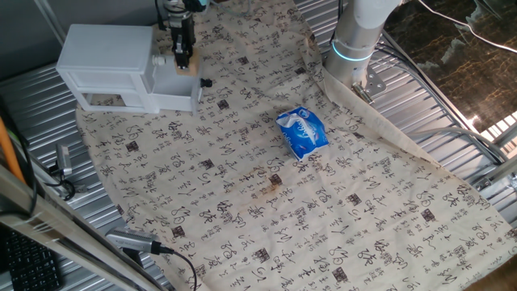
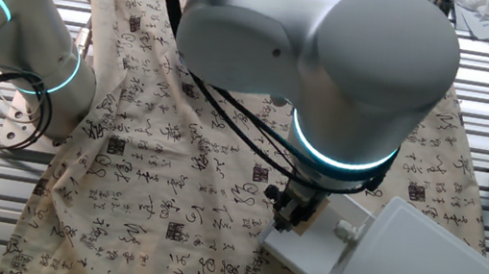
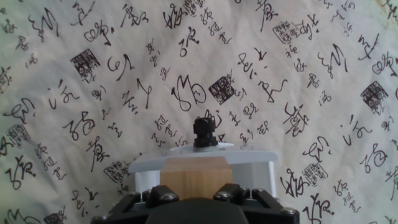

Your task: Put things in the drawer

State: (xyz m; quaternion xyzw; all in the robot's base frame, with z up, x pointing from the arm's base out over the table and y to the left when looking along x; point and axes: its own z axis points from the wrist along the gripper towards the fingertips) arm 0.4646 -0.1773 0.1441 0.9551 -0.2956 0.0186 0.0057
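The light-tan wooden block (image 3: 196,174) sits between my fingers, and my gripper (image 3: 196,191) is shut on it. Directly under it is the white drawer (image 3: 249,167), pulled out, with its dark knob (image 3: 205,132) pointing away from me. In one fixed view the gripper (image 1: 182,58) hangs over the open drawer (image 1: 179,90) of the white cabinet (image 1: 105,56), with the block (image 1: 188,69) at its tips and the knob (image 1: 207,82) to the right. In the other fixed view the gripper (image 2: 295,213) reaches down to the drawer (image 2: 300,252). Whether the block touches the drawer floor is hidden.
A blue packet (image 1: 302,132) lies on the printed cloth (image 1: 242,202) right of the cabinet. The arm's base (image 1: 355,40) stands at the back. Cables and clamps (image 1: 133,241) lie along the cloth's left edge, on ribbed metal.
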